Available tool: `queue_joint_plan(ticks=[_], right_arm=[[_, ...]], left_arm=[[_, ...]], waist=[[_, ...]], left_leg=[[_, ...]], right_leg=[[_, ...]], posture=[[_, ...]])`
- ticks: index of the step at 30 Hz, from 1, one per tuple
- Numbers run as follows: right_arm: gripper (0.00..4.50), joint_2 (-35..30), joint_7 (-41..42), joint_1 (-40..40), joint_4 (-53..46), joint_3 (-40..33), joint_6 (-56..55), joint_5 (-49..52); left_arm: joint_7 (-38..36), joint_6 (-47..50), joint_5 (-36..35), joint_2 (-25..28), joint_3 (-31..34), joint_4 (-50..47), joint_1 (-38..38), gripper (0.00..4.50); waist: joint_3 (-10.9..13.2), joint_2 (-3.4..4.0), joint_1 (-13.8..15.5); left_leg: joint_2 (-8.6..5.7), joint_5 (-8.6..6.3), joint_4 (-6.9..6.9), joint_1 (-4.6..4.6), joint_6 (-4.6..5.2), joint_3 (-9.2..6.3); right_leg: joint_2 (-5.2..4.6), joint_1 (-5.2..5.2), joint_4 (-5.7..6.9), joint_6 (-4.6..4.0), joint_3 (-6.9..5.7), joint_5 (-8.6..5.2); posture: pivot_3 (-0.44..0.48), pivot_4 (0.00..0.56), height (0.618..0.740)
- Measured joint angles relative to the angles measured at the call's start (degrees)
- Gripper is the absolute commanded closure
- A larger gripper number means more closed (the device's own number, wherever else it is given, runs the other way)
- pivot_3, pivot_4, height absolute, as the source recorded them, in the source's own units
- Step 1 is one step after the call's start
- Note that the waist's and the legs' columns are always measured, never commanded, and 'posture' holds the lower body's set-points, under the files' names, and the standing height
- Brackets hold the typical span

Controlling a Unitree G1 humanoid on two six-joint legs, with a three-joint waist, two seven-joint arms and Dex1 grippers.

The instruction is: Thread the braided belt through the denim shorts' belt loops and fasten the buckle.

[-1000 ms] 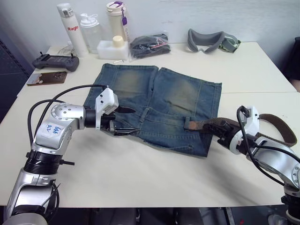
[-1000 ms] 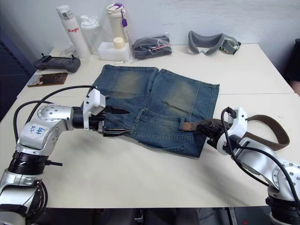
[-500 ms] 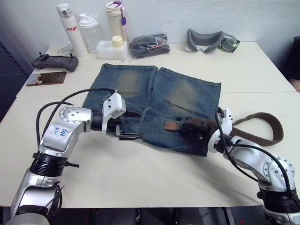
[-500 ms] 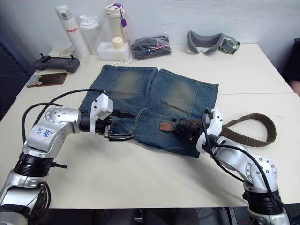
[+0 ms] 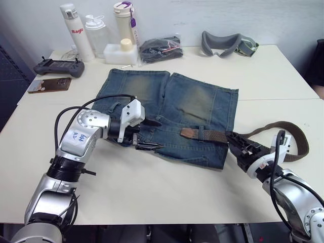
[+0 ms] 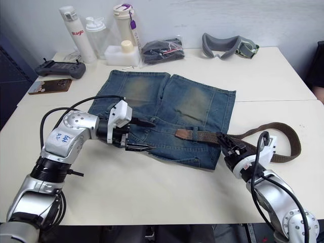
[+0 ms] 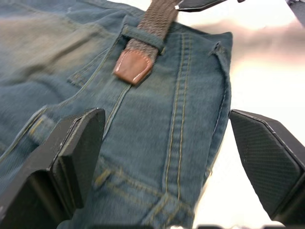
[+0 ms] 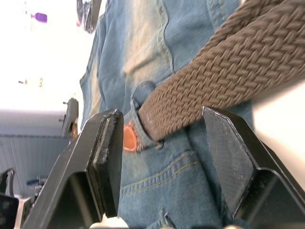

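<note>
The denim shorts [image 5: 167,109] lie flat on the table, waistband toward me. The braided belt [image 5: 291,126] has its reddish leather tip [image 5: 188,133] past one of the belt loops [image 5: 202,134] on the waistband's right part. From there it curls off over the table to the right. My right gripper [image 5: 234,143] is open at the shorts' right edge, and the belt [image 8: 214,76] passes loose between its fingers. My left gripper [image 5: 150,134] is open over the waistband's middle, left of the tip [image 7: 133,67]. The buckle is hidden.
Along the table's far edge stand three bottles [image 5: 98,33], a black bundle [image 5: 161,48] and grey goggles [image 5: 228,43]. A black controller [image 5: 59,67] and a flat brown object [image 5: 49,84] lie at the far left. Bare table [image 5: 152,192] lies in front of the shorts.
My right gripper pushed the belt tip left through the loop, then opened, let go and drew back right. My left gripper slid right along the waistband, still open.
</note>
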Motion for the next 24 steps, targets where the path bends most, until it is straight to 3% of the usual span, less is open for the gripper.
queue_joint_plan(ticks=[2,4,16,24], right_arm=[[1.66,0.49,0.00,-0.01,0.34,0.32,-0.81,-0.16],[2.49,1.03,0.00,-0.02,0.65,0.99,-1.23,-0.73],[2.49,3.73,-0.11,3.72,0.29,2.16,-2.00,0.10],[2.49,4.01,0.15,1.57,3.19,2.16,-3.26,0.10]], left_arm=[[-0.27,-0.33,0.34,-0.01,0.00,0.20,-0.20,0.00],[-0.68,-0.65,0.55,-0.01,0.00,0.32,-0.51,0.00],[-1.14,-0.67,0.94,0.76,0.02,0.19,-0.64,0.00],[-1.32,-0.66,1.42,0.78,0.02,0.20,-0.65,0.00]], waist=[[0.00,0.00,0.01],[0.00,0.00,0.01],[0.00,0.00,0.08],[0.00,0.00,0.11]], left_leg=[[0.00,0.00,0.00,0.00,0.00,-0.01],[0.00,0.00,0.00,0.00,-0.01,-0.01],[-0.11,0.00,0.01,-0.01,0.00,-0.08],[-0.13,0.00,0.02,-0.01,-0.01,-0.09]], right_leg=[[0.00,0.00,0.03,-0.01,0.01,-0.01],[0.00,0.00,0.02,-0.06,0.01,-0.03],[0.01,0.01,0.08,-0.20,0.14,-0.10],[0.01,0.00,0.10,-0.21,0.16,-0.11]], posture=[[0.000,0.150,0.627],[0.000,0.150,0.627],[0.000,0.150,0.627],[0.000,0.150,0.627]])
